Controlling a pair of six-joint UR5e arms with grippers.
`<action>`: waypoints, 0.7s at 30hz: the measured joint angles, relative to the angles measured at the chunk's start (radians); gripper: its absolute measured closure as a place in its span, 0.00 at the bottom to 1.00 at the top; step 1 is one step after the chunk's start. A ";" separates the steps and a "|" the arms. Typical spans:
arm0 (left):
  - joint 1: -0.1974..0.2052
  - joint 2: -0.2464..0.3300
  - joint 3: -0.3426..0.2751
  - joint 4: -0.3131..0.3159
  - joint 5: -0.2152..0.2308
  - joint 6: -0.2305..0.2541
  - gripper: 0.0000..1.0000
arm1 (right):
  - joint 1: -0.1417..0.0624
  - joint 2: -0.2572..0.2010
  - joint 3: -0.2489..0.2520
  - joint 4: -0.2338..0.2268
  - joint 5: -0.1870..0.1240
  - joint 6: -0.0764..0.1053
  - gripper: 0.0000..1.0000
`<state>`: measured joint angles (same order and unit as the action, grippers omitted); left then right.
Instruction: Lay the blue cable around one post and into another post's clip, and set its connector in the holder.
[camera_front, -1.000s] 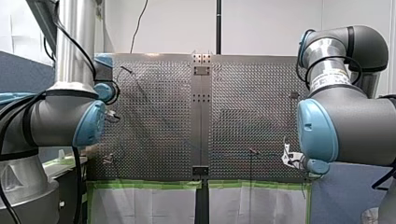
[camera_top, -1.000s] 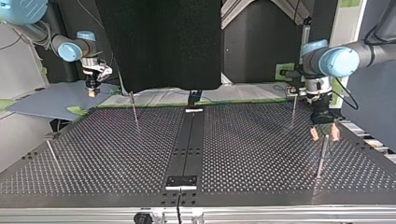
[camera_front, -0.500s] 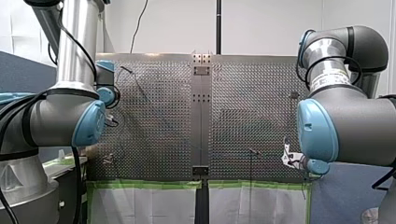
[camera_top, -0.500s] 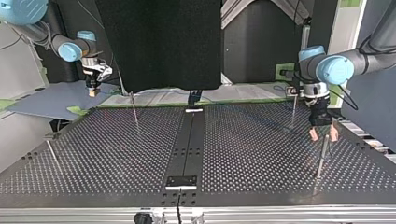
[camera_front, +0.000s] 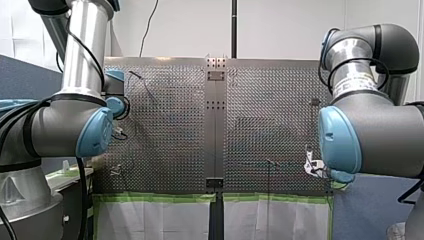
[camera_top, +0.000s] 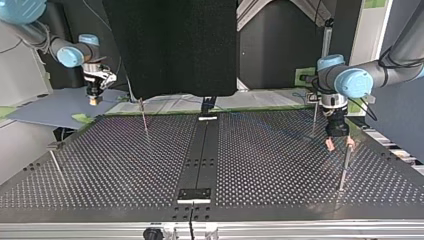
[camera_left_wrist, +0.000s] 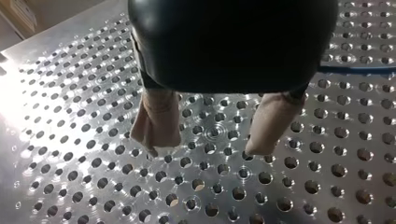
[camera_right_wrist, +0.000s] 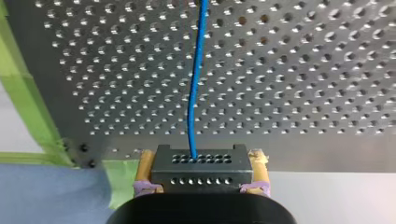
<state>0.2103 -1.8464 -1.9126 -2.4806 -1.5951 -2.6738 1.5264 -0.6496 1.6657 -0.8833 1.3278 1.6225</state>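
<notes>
Right gripper: we are clamping the black connector between its tan pads, by the block's two side faces. It is hanging off the table's edge at about 10 o'clock in the top view, over the blue mat.

The blue cable is running from the connector's face straight ahead of the gripper, out across the perforated plate.

Left gripper: its beige pads are standing wide apart with nothing between them, low over the plate at about 3 o'clock in the top view, just beside a thin post.

Handling, our judgement: the cable is looking light and limp, so it will trail and sag. The rigid connector is the sound place to hold, and a loose pinch on the cable should let it slide.

Room: the plate between the posts is lying open. The slender posts and the table rim are the snags.

The dark plate at 6 o'clock is possibly the holder, but it is too small to confirm.
</notes>
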 joint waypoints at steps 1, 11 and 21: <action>-0.001 0.000 0.000 0.001 0.000 0.000 0.00 | 0.002 -0.011 0.000 0.008 0.001 0.000 1.00; -0.003 -0.001 0.003 0.016 0.002 -0.008 0.00 | 0.011 -0.109 0.000 0.073 0.005 0.041 1.00; -0.010 -0.001 0.010 0.018 0.002 -0.013 0.00 | 0.018 -0.216 0.000 0.168 0.022 0.116 1.00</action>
<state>0.2005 -1.8474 -1.9023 -2.4624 -1.5930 -2.6865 1.5444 -0.8652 1.6654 -0.7157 1.3495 1.7388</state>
